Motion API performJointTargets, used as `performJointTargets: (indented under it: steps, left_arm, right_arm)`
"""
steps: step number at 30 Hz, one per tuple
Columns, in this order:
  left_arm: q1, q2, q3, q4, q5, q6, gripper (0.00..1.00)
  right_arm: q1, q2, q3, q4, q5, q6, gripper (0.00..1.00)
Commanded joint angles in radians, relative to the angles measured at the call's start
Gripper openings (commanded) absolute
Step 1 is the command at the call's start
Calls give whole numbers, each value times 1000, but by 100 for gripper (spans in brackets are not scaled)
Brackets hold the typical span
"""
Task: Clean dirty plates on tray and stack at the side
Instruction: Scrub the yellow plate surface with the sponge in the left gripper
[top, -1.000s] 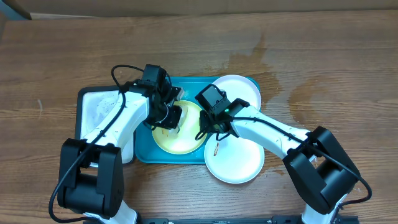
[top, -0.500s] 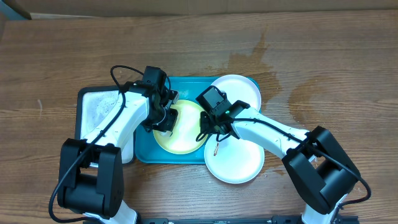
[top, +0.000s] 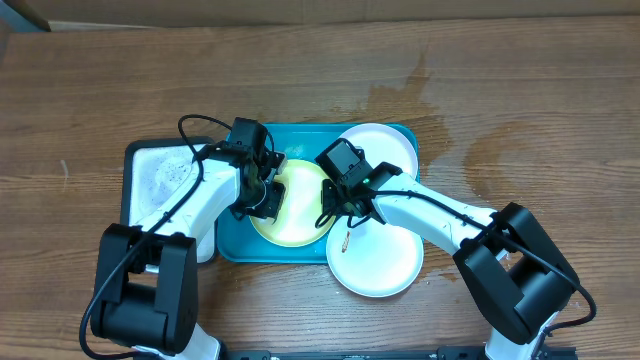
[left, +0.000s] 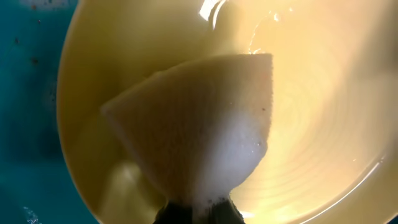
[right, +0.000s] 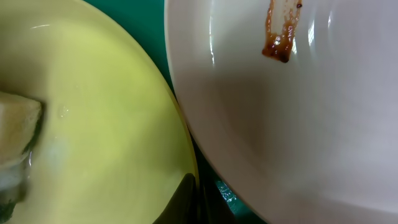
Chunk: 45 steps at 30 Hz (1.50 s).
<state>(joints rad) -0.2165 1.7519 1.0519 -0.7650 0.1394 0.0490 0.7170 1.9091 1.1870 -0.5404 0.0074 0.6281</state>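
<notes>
**Fingers.** L arm: left gripper (left: 198, 213) is closed narrow on a pale sponge (left: 205, 124) with foam at its base. The sponge is pressed onto the yellow plate (left: 323, 124), left of the dish centre. R arm: right gripper (right: 189, 202) is closed tight at the yellow plate's right rim. Two dark fingertips show, one on each side of the rim, so it appears to pinch and steady the plate. That grip is judged, not confirmed.

**Outward.** The yellow plate sits mid teal tray (top: 232, 243). The front white plate (top: 378, 258) is just beside it; cannot tell if the rims touch or overlap. It hangs over the tray's front-right edge onto the table (top: 520, 90). A brown smear (right: 280, 37) on it is untouched. The rear white plate (top: 385, 145) is at the tray's back-right corner. No dirt shows on it from overhead, but it is too small to be sure. A small white tray (top: 160, 175) abuts the teal tray on the L.

**Status.** Early. Plate 1 of 3 is under scrub: wet, with no brown marks in the visible part. Nothing is stacked at the side. Remaining: finish the yellow, wash both whites, stack all 3.
</notes>
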Motion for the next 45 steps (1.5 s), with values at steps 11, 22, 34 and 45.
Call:
performJointTargets:
  steps: [11,22,34,45]
  left_arm:
    - [-8,-15,-95,47,33,59,4]
    - [-8,-15,-224,236,-98,50,4]
    - [-8,-15,-233,316,-172,40,4]
    - [-8,-15,-233,338,-181,40,4]
  right_arm:
    - [8,23,-9,14,-11,-2,4]
    - [8,46,-9,21,-11,-3,4]
    - [8,46,-9,16,-11,-3,4]
    - [8,51,-9,14,-29,-3,4]
